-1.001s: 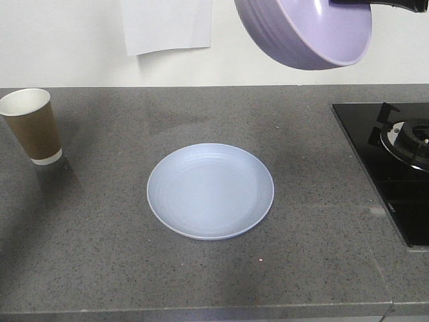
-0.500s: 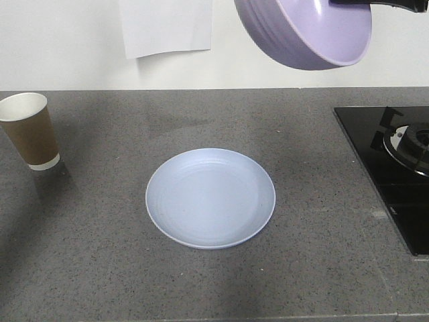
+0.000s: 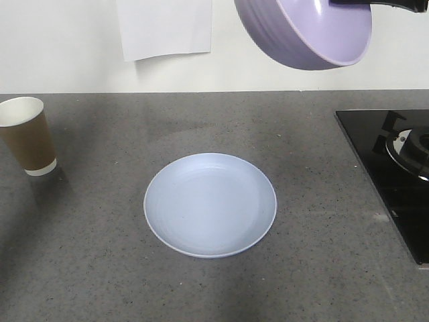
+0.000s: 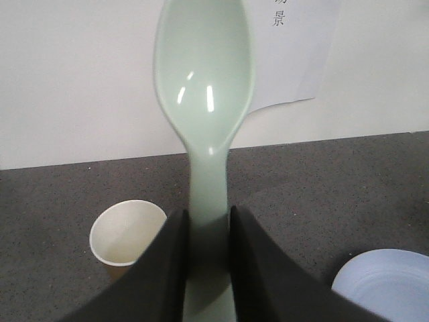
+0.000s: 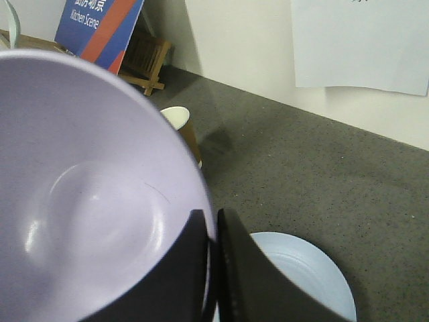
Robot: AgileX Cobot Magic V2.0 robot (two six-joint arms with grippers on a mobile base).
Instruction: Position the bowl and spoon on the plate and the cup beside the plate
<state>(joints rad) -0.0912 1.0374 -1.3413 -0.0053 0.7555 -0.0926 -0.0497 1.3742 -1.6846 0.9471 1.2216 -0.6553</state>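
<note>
Countertop (image 3: 322,168) of grey stone is bearing a round pale blue plate (image 3: 210,204) and, apart, a brown paper cup (image 3: 27,144). Left gripper (image 4: 206,221) is clamping a mint plastic spoon (image 4: 204,87); right gripper (image 5: 213,225) is pinching a lavender plastic bowl (image 5: 87,201).

Black jaws clamp the bowl (image 5: 87,194) rim — plate (image 5: 308,275) and cup (image 5: 182,127) below.

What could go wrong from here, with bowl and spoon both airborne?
The bowl, tilted and pinched only at its rim by the right pincer, could slip or land askew on the plate. The left pincer grips the spoon by its handle; lowering it might knock the cup below.
</note>
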